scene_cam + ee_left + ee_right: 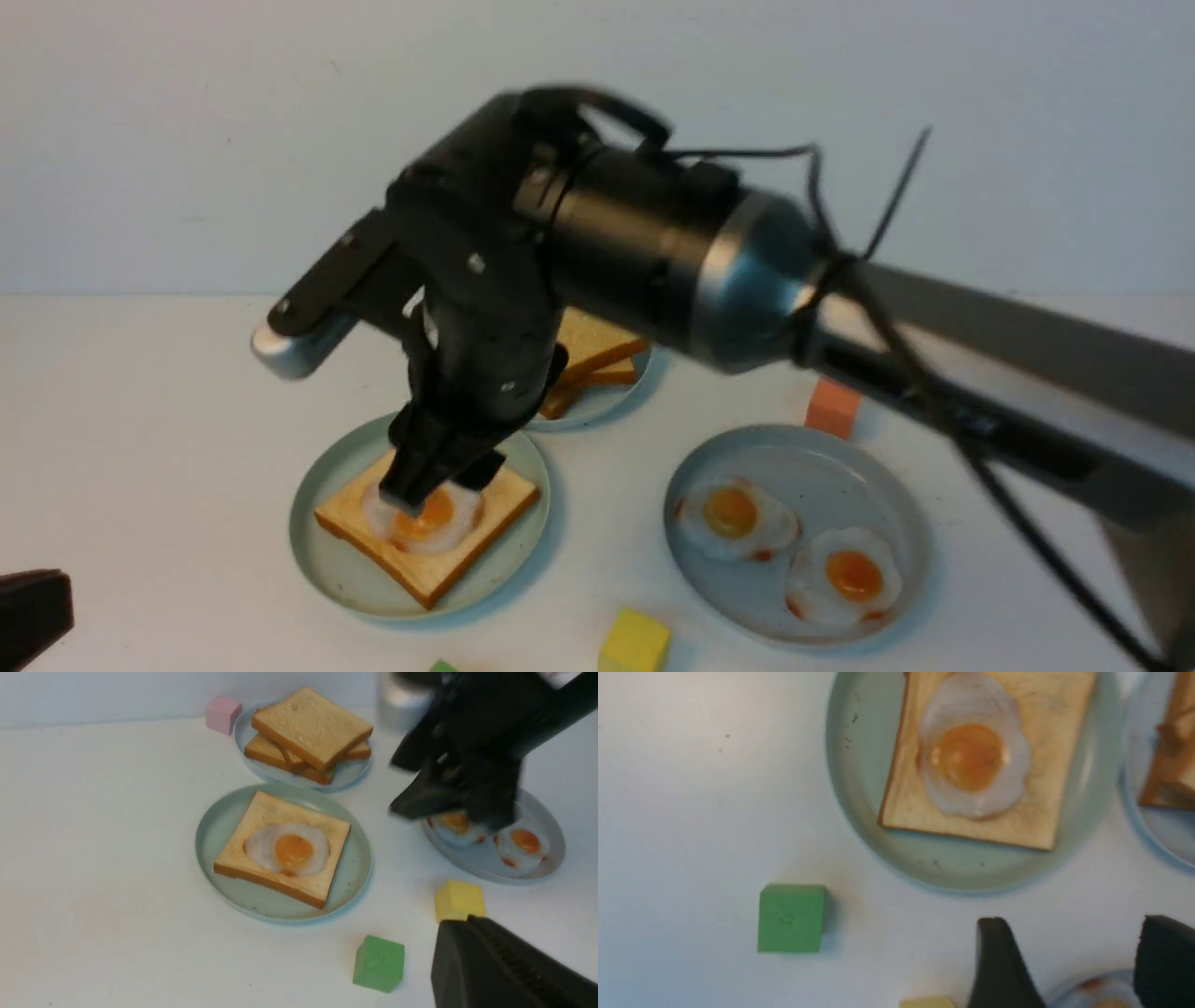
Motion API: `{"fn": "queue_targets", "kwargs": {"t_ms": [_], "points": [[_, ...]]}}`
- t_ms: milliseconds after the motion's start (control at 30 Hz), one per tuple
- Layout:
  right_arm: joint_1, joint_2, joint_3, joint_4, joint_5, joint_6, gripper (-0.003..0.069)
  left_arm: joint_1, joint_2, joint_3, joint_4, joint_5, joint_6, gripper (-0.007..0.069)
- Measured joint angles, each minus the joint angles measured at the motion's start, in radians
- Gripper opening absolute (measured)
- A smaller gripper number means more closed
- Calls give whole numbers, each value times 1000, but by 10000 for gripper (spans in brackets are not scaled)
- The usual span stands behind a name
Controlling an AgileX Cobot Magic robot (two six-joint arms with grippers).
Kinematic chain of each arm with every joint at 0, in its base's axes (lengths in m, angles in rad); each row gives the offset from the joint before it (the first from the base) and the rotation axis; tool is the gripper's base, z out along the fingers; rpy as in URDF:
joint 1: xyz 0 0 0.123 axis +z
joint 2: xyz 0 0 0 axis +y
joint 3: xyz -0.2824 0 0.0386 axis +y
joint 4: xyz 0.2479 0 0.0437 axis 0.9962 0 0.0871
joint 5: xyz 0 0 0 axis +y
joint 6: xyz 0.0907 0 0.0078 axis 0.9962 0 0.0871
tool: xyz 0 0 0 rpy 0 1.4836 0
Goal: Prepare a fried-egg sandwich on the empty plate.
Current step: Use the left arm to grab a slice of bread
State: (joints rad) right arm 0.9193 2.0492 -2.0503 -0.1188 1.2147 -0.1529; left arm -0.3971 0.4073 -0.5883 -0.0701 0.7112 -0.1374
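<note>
The pale mint-green plate (317,551) (215,826) (859,788) carries one toast slice (439,569) (261,812) (1064,765). A fried egg (425,525) (287,849) (971,756) lies flat on that slice, with no slice over it. My right gripper (441,485) (446,816) (1073,924) hangs open above the table by this plate, holding nothing and apart from the egg. At the near left corner my left gripper (33,616) (460,924) is shut and holds nothing.
Behind, a small blue plate (607,401) holds stacked toast (597,350) (310,728). To the right, a grey plate (794,457) holds two eggs (738,518). Scattered cubes: yellow (635,642), green (791,918), orange (833,408), pink (223,715).
</note>
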Motion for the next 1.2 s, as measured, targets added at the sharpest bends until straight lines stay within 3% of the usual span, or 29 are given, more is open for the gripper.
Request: {"fn": "queue_targets", "kwargs": {"t_ms": [33,100,133,167,267,567,667,833,1033,1200], "points": [[-1,-16,0,0,5,2,365,0,14,-2,0,2,0,-13],[-13,-132,30,0,16,21,227,0,133,-35,-12,24,1,-13],[-15,-132,34,0,16,21,216,0,143,-39,-14,29,3,-13],[-26,-211,94,0,18,40,121,0,248,-85,-21,45,22,-13],[-33,-349,233,-5,28,93,8,0,426,-176,-53,75,100,-13],[-33,-763,661,-8,18,232,-9,0,951,-512,-225,81,395,-13],[-33,-907,788,-8,-23,305,-8,0,1187,-707,-269,132,486,-13],[-33,-1038,865,-8,-44,367,-3,-2,1421,-938,-276,153,525,-13],[-33,-1094,880,-8,-43,380,0,-3,1537,-1085,-272,122,597,-13],[-33,-1121,880,-49,-62,382,3,-11,1628,-1137,-265,35,716,84]]}}
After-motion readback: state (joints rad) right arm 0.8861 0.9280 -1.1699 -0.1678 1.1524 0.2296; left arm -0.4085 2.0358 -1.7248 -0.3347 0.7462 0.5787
